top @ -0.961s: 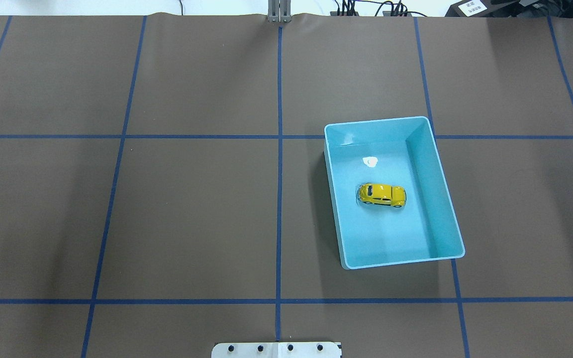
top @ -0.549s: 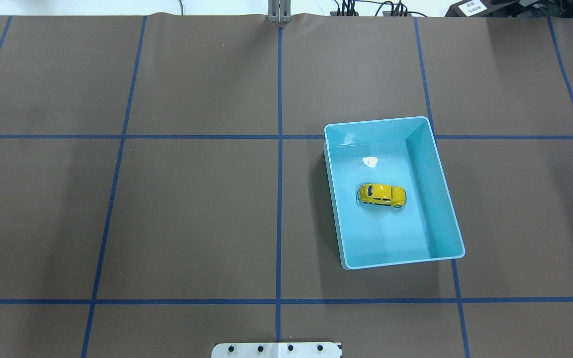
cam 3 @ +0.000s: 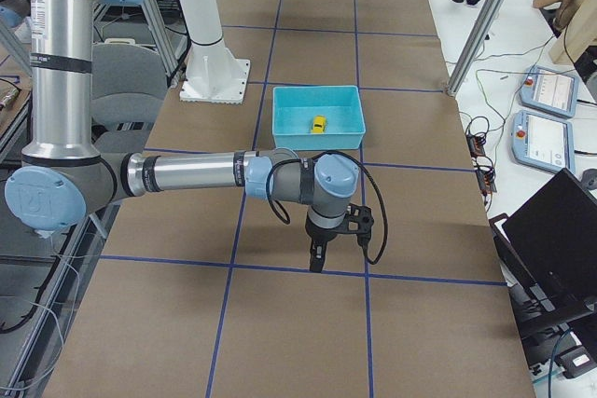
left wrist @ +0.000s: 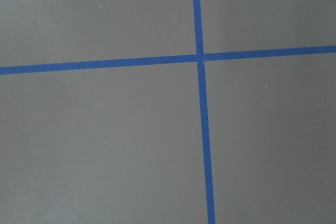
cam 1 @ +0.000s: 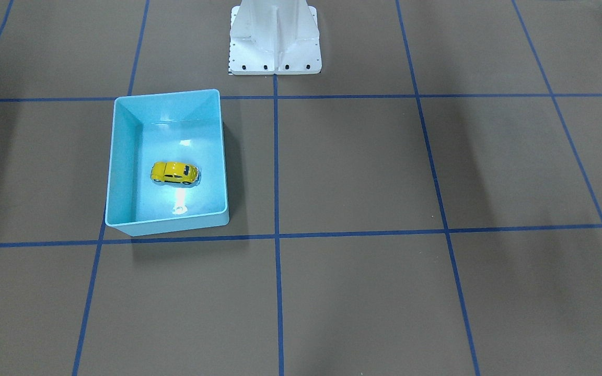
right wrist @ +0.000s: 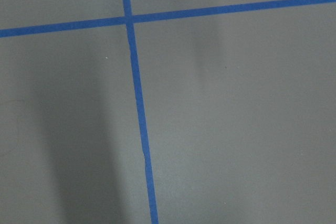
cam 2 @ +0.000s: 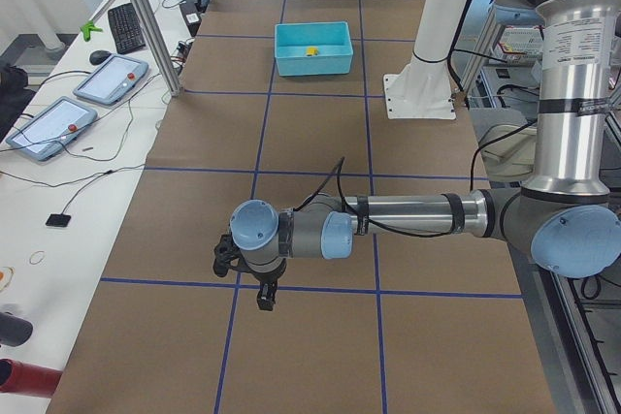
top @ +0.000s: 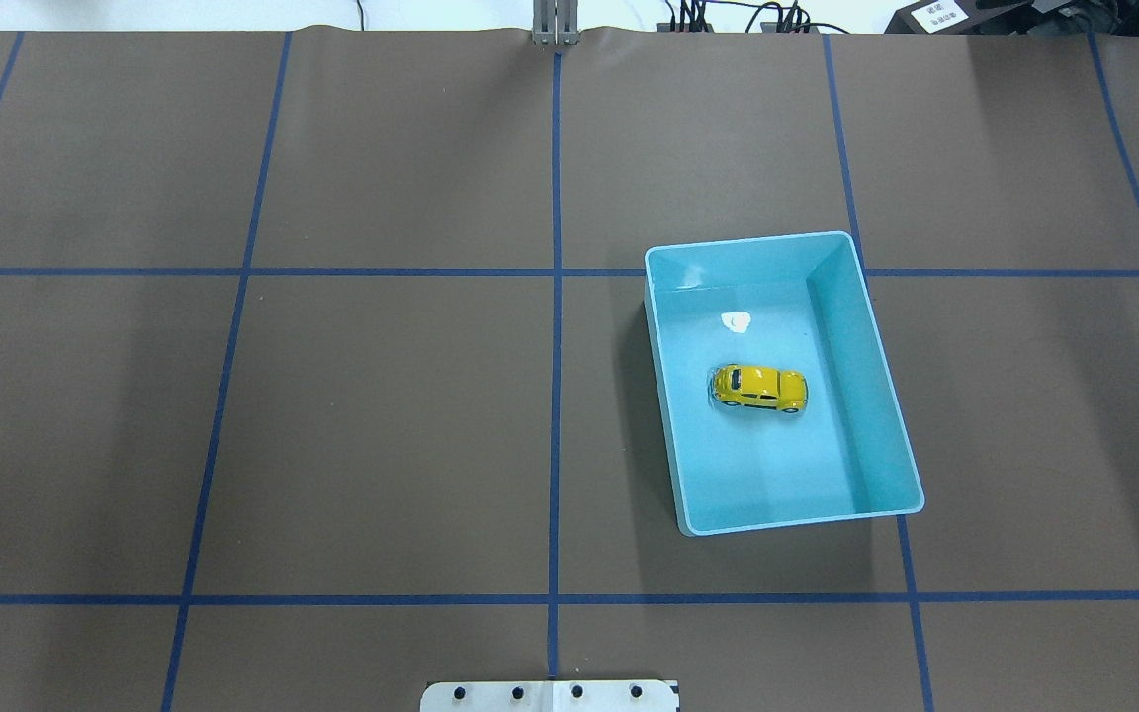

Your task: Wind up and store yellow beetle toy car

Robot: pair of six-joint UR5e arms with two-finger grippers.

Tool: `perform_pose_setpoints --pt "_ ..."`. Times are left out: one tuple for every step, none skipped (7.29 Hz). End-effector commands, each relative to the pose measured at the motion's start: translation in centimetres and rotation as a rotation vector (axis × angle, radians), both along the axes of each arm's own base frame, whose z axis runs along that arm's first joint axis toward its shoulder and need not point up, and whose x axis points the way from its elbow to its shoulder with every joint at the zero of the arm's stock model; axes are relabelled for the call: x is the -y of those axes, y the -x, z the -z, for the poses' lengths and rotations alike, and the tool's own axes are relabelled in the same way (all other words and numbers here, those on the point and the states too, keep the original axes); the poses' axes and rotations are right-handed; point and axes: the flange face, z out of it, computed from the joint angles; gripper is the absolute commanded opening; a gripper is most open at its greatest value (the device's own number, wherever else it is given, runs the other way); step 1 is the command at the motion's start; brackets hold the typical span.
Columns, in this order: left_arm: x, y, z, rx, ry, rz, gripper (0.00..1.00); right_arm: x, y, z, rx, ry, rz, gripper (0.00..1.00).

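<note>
Above the table (cam 3: pixel 280 342) near its right end, the right gripper (cam 3: pixel 317 256) points straight down, and it is spread wide open; likewise the left gripper (cam 2: pixel 264 298) at the opposite end. Inward from the right gripper, toward the table's middle, the yellow beetle toy car (top: pixel 759 387) sits on its wheels inside the light blue bin (top: pixel 797 521), long axis running left to right for the robot, so the right gripper is judged much the nearer.
</note>
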Motion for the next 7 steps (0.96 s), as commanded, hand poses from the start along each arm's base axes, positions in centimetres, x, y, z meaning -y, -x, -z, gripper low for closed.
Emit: perform_pose_setpoints --pt "-0.09 0.03 -0.70 0.000 0.013 0.001 1.00 0.84 0.50 1.06 -0.002 -0.029 0.018 1.00" --pt "-0.05 0.10 -0.78 0.000 0.015 0.002 1.00 0.88 0.96 1.02 -0.007 -0.028 0.030 1.00" --pt "-0.17 0.68 -0.84 0.000 0.009 0.015 1.00 0.88 0.96 0.96 -0.007 -0.028 0.030 1.00" --pt "-0.15 0.69 -0.97 0.000 0.004 0.015 1.00 0.91 0.98 1.13 -0.005 -0.033 0.030 1.00" --pt "-0.20 0.69 -1.19 0.000 0.010 0.016 1.00 0.98 1.07 1.30 -0.002 -0.035 0.030 1.00" --pt "-0.12 0.69 -1.12 0.000 0.008 0.016 1.00 0.98 1.03 1.39 0.001 -0.036 0.028 1.00" --pt "-0.11 0.69 -1.11 0.000 0.007 0.016 1.00 1.07 1.10 1.76 0.002 -0.044 0.030 1.00"
